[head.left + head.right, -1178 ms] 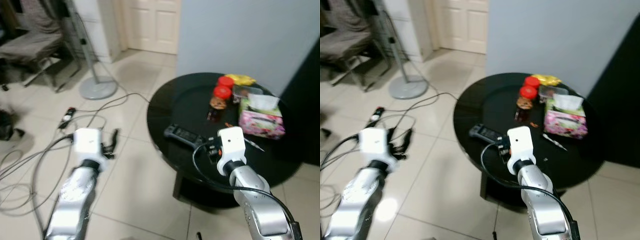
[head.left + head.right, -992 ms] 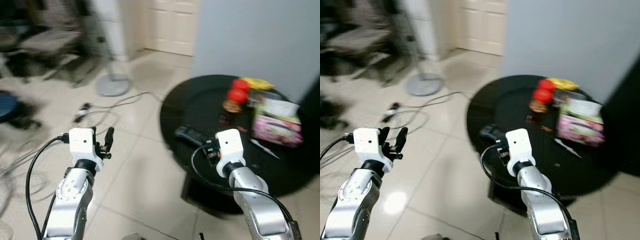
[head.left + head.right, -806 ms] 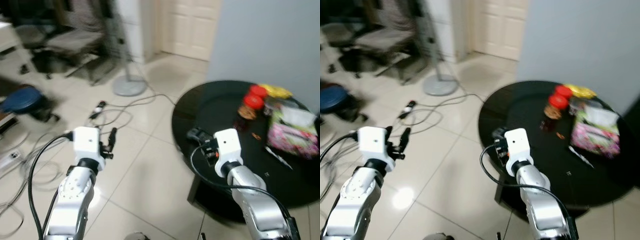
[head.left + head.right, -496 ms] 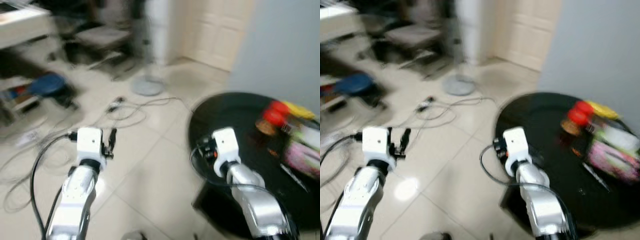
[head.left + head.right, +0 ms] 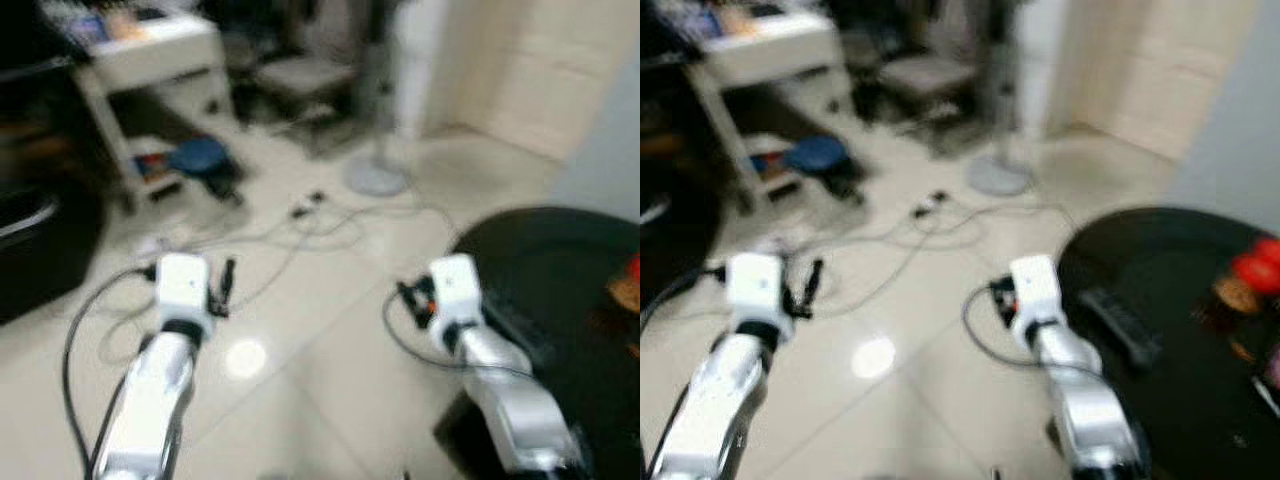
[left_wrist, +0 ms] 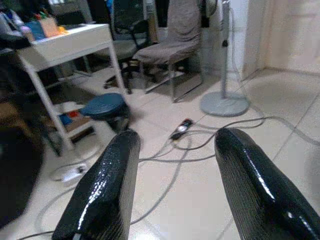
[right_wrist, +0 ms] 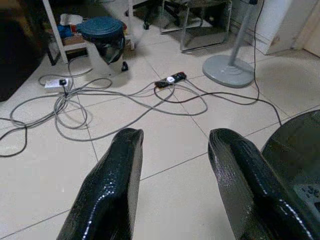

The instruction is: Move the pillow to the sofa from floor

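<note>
Both your pincers hang wide and empty: left pincer (image 6: 172, 187) and right pincer (image 7: 172, 192) over tiled floor (image 7: 165, 135), cables (image 7: 75, 102) at 12 o'clock. You can't spot the pillow; blur hides detail.

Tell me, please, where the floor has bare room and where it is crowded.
Bare tiles lie between the cables and the black round table. It is crowded further off, around the fan base, the blue-lidded trash bin and the white desk.
</note>
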You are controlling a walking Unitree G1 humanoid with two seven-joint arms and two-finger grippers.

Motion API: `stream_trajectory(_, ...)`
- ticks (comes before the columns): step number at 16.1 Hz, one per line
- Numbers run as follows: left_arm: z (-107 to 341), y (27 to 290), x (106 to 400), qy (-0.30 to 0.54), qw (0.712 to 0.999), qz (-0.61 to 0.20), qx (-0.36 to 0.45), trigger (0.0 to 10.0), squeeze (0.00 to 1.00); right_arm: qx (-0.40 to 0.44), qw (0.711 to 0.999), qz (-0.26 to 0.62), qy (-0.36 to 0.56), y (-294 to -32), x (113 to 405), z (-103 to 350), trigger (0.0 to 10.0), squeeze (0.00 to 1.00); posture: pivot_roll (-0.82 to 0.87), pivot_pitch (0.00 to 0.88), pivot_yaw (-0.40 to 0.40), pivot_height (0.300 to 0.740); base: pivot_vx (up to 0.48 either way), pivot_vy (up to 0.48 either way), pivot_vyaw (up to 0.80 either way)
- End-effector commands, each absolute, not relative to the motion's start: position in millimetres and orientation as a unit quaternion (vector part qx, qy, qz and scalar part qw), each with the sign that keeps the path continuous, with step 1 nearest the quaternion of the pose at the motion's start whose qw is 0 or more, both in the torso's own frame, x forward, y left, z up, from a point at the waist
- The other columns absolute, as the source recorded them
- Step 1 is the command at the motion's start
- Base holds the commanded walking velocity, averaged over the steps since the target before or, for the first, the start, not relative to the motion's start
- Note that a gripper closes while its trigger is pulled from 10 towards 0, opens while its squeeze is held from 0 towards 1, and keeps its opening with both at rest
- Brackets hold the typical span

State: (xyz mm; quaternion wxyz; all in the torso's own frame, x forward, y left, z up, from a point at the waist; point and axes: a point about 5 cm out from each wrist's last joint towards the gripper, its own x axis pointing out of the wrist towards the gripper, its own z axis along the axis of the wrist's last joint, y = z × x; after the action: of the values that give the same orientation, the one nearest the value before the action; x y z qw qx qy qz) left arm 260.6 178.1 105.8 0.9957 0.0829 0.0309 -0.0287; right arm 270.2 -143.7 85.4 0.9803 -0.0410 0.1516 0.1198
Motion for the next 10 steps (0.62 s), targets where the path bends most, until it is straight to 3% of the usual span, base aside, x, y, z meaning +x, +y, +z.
stream_trajectory(1, 113.2, 180.5, 266.4, 0.022, 0.994, -0.03, 0.1, 10.0, 0.0, -0.038, 0.981, 0.115, 0.154, -142.4, 270.2, 84.9, 10.0, 0.0, 0.11, 0.0, 0.009, 0.74, 0.0, 0.0, 0.8)
stream_trajectory(4, 113.9, 178.9, 269.5, 0.022, 0.997, -0.041, 0.069, 10.0, 0.0, -0.035, 0.983, 0.103, 0.15, -143.0, 264.9, 85.7, 10.0, 0.0, 0.07, 0.0, 0.054, 0.74, 0.0, 0.0, 0.8)
stream_trajectory(10, 103.5, 185.4, 264.7, 0.047, 0.996, -0.038, 0.068, 10.0, 0.0, -0.043, 0.979, 0.108, 0.167, -144.8, 263.4, 81.5, 10.0, 0.0, 0.07, 0.0, 0.053, 0.74, 0.0, 0.0, 0.8)
